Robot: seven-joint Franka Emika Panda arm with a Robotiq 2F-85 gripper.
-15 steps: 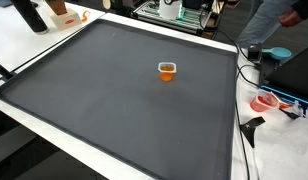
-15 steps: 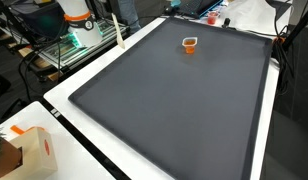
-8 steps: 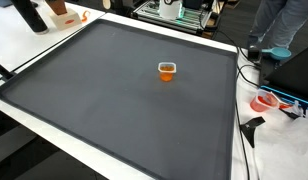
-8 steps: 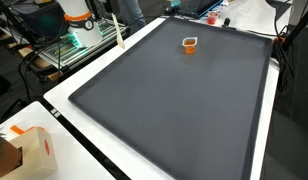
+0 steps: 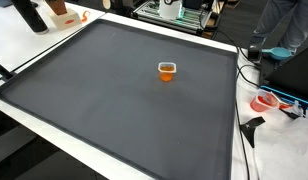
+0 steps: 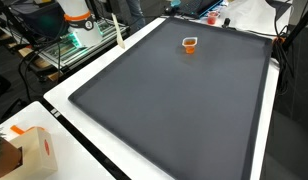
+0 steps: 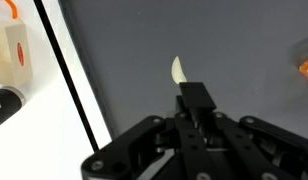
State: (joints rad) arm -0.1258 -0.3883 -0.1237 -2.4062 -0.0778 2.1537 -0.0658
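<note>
- The black two-fingered gripper (image 7: 194, 90) shows best in the wrist view, where it comes in from the bottom edge and hangs above the large dark grey mat (image 7: 134, 70)
- Its fingers are drawn together into one block, clamped on a pale cream curved sliver (image 7: 178, 70). The sliver's pointed tip sticks out just past the fingertips, over the mat. What the sliver is made of cannot be told
- The sliver is held clear of the mat, and neither exterior view shows it lying there
- A small orange cup with a white rim (image 5: 167, 70) stands upright on the mat in both exterior views (image 6: 190, 44), well in from the mat's edges. In the wrist view the cup (image 7: 307, 70) is cut by the picture's right border, well apart from the gripper
- The mat (image 5: 114, 100) lies flat on a white table top (image 6: 59, 100), which shows as a bright band all round the mat
- A white box with orange marks (image 7: 14, 55) sits on the table top off the mat, just beyond one of its corners (image 6: 29, 150)
- The held sliver shows as a pale upright stick (image 6: 118, 32) near the top of an exterior view
</note>
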